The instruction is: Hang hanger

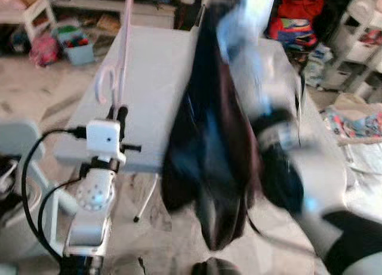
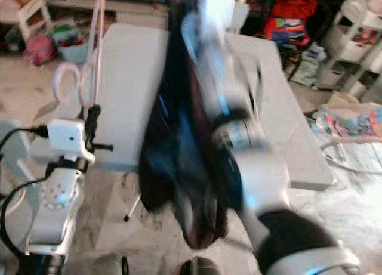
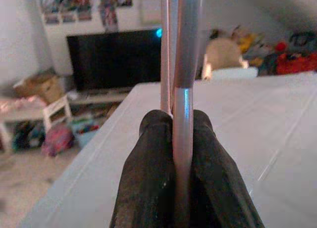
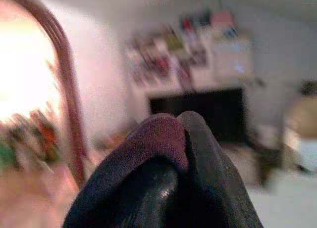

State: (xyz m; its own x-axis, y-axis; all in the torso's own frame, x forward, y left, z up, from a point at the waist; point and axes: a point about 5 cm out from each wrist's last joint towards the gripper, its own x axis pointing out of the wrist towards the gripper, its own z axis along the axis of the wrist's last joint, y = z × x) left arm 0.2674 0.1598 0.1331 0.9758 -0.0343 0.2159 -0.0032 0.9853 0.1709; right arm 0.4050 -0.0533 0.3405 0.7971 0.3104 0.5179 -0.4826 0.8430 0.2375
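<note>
A pink hanger (image 1: 123,42) stands upright over the left part of the white table (image 1: 149,78), its hook (image 1: 104,85) curling down at the left. My left gripper (image 1: 118,116) is shut on the hanger's lower rods; in the left wrist view the black fingers (image 3: 148,154) press on the pink hanger rod (image 3: 181,104). A dark maroon and navy garment (image 1: 209,155) hangs in front of the table from my raised, blurred right arm (image 1: 271,132). In the right wrist view my right gripper (image 4: 184,125) is shut on a fold of the maroon cloth (image 4: 161,139).
A black TV (image 3: 116,60) stands beyond the table's far end. A toy bin (image 1: 74,45) and a small white stand (image 1: 33,9) sit at the back left. A red bag (image 1: 295,15), white shelves (image 1: 358,42) and loose clothes (image 1: 358,123) lie to the right.
</note>
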